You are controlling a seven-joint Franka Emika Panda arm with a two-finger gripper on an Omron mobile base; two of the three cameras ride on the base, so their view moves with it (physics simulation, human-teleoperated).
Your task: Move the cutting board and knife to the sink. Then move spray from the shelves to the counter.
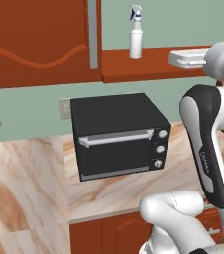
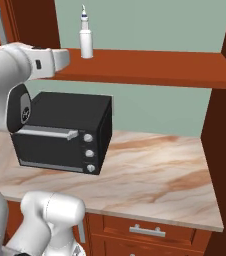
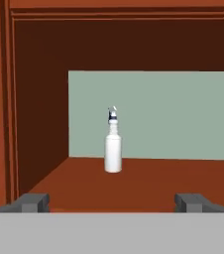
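A: Left to right, left base view. Cabinet door [image 1: 39, 44] top left, then the spray [image 1: 136, 33] upright on the shelf [image 1: 148, 69], then the end effector [image 1: 176, 58] at the shelf's front edge.

B: Gap between them?

A: Spray sits to the left of the end effector and further back on the plank, apart, no contact. Oven [image 1: 119, 136] on the desk [image 1: 25, 173] below.

B: Hand view?

A: Left fingertip [image 3: 32, 202], spray [image 3: 113, 149] ahead and centred between the tips but well beyond them, right fingertip low at the other side. Jaws wide, nothing held.

B: Right base view?

A: End effector [image 2: 65, 59] left, spray [image 2: 86, 40] just right of it and behind, on the shelf [image 2: 150, 70].
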